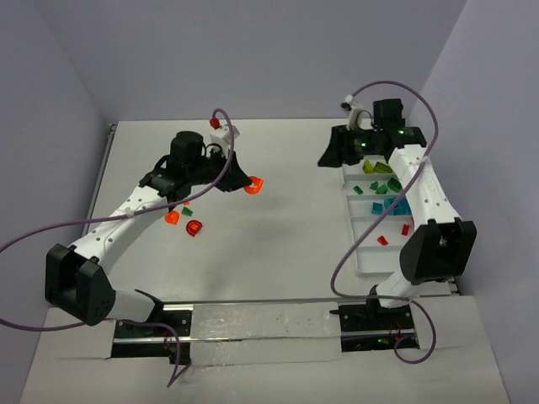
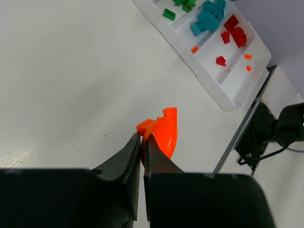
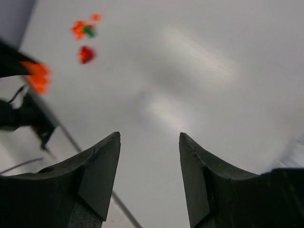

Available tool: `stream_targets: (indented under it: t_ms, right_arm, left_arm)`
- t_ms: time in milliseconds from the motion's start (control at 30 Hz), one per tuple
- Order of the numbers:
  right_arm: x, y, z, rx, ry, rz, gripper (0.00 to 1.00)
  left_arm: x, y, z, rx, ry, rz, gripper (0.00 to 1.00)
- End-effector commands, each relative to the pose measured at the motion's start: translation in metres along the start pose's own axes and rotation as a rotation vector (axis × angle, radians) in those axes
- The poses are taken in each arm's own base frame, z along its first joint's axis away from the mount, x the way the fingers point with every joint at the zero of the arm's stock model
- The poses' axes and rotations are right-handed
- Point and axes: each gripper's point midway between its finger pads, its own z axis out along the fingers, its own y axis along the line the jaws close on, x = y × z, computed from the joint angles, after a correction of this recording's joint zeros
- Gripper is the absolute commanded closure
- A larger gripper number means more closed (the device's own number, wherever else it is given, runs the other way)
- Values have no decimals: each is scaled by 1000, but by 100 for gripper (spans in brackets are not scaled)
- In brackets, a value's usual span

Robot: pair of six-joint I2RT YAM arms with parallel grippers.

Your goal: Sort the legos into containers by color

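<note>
A: State of left fingers (image 2: 143, 143)?
B: Clenched on orange lego (image 2: 164, 133), over the middle worktop (image 1: 278, 244).
A: And right fingers (image 1: 328, 157)?
B: Spread, nothing between, seemingly over bare worktop, left of far end of tray (image 1: 364, 263). sorted legos (image 1: 389, 204) inside; loose legos (image 1: 194, 227) left.

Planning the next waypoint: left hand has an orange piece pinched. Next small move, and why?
Probably hold it out over the middle worktop for the right hand to take. The left hand is shut on the orange lego, small orange bits already lie in the near end of the tray, and the open right hand is over the worktop left of the tray, moving toward the left hand.
</note>
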Motion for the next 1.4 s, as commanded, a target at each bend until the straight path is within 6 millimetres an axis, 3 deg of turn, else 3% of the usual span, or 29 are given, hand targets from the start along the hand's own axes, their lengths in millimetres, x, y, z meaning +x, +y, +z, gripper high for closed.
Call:
stream_targets:
  t_ms: [0,67,267,467,800,1000,1167,1233,1333,1367]
  right_arm:
    - [5,111,13,-354,18,-43,40]
    - [11,133,22,-407,29,-16,40]
    - [20,158,36,-462,73,-51,42]
    - [28,169,48,-461,116,-82,46]
    - [46,172,57,-438,159,-137,53]
    - [53,168,54,-415,168,-155,68]
    - [56,164,51,-394,163,-191,92]
    - [56,162,49,-382,160,-194,100]
    - [56,154,46,-340,150,-207,100]
    - [57,149,45,-320,149,-206,100]
  left_arm:
    - [-10,-35,-4,112,-26,158,100]
    - [-4,-48,-3,163,-9,164,100]
    - [8,-66,-2,239,26,179,100]
    - [9,-77,0,273,31,178,100]
    - [5,-79,2,276,27,172,100]
    - [6,-76,1,264,27,169,100]
    - [5,-75,1,257,25,164,98]
    - [6,-73,2,248,32,157,81]
    - [2,-65,-2,205,28,148,35]
    - [1,-61,-5,188,23,146,13]
